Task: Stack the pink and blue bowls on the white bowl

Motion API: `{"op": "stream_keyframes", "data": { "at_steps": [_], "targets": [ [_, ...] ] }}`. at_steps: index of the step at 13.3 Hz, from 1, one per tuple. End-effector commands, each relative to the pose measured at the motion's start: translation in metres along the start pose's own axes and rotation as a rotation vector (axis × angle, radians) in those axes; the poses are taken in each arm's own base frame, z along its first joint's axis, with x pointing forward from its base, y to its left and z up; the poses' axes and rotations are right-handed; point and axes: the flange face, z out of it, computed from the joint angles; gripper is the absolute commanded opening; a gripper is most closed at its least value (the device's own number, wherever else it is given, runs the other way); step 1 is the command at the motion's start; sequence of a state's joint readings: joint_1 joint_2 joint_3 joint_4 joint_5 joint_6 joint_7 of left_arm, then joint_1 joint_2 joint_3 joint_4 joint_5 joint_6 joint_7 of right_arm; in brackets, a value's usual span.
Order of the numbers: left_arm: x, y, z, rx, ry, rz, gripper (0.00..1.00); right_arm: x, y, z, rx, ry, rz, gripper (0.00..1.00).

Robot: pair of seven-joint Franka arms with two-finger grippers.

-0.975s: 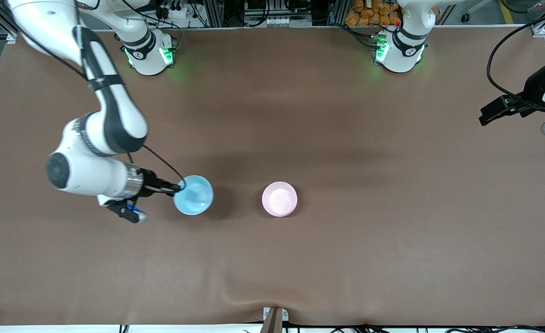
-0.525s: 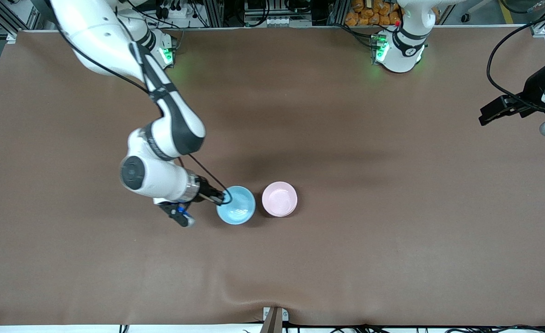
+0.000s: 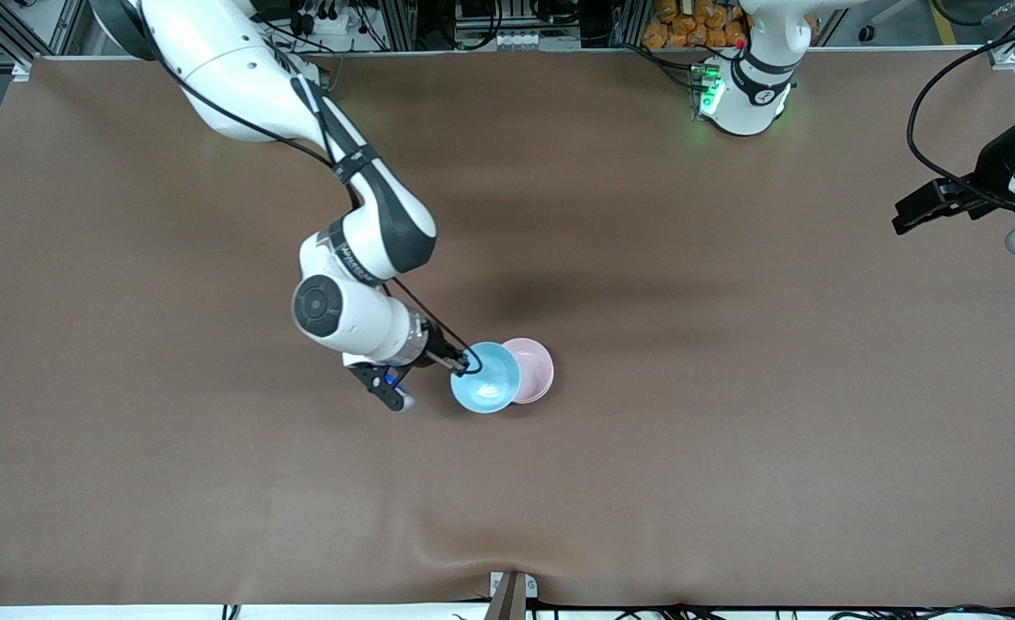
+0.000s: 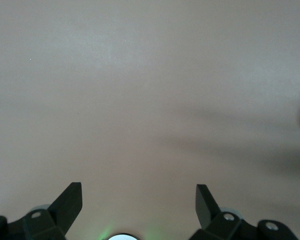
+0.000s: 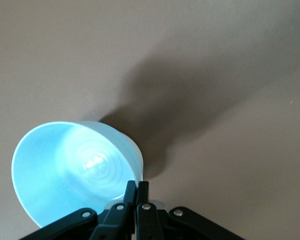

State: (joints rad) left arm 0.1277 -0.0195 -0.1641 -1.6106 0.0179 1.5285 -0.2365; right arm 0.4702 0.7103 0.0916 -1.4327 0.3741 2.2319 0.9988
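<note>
My right gripper (image 3: 470, 362) is shut on the rim of the light blue bowl (image 3: 485, 389) and holds it slightly tilted. The blue bowl overlaps the edge of the pale pink bowl (image 3: 536, 370) on the side toward the right arm's end. In the right wrist view the fingers (image 5: 131, 192) pinch the blue bowl's (image 5: 64, 170) wall above the table. The pink bowl stands on the table near its middle. No separate white bowl shows. My left gripper (image 3: 905, 220) waits open and empty over the left arm's end of the table (image 4: 138, 187).
The brown table cover (image 3: 731, 430) has a wrinkle near its front edge (image 3: 438, 538). Both arm bases (image 3: 739, 95) stand along the table's edge farthest from the camera.
My right gripper has carried the blue bowl across the table toward the pink bowl; it now overlaps the pink bowl's edge. The left arm has not moved.
</note>
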Motion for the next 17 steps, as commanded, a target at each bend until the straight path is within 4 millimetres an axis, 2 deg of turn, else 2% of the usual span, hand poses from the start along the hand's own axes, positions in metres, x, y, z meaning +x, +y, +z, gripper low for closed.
{"op": "stream_keyframes", "data": {
  "at_steps": [1, 4, 6, 10, 14, 16, 17],
  "targets": [
    [-0.001, -0.004, 0.0, -0.005, 0.008, 0.013, 1.0, -0.018, -0.018, 0.02, 0.022, 0.01, 0.036, 0.0],
    [-0.001, -0.004, 0.002, -0.004, 0.005, 0.015, 1.0, -0.023, -0.019, 0.029, 0.017, 0.003, 0.036, 0.0],
    [-0.001, -0.004, 0.002, -0.004, 0.005, 0.015, 1.0, -0.038, -0.022, 0.034, 0.007, -0.001, 0.016, 0.0],
    [-0.001, -0.004, 0.003, -0.004, 0.003, 0.013, 1.0, -0.029, -0.018, 0.053, 0.01, 0.011, 0.034, 0.0],
    [-0.001, -0.004, 0.004, -0.003, 0.002, 0.015, 1.0, -0.03, -0.018, 0.057, 0.009, 0.01, 0.056, 0.0],
    [-0.001, -0.005, 0.004, -0.004, 0.005, 0.013, 1.0, -0.029, -0.017, 0.069, 0.019, 0.021, 0.062, 0.0],
    [-0.001, -0.005, 0.004, -0.004, 0.005, 0.013, 1.0, -0.027, -0.017, 0.071, 0.028, 0.025, 0.063, 0.34]
  ]
}}
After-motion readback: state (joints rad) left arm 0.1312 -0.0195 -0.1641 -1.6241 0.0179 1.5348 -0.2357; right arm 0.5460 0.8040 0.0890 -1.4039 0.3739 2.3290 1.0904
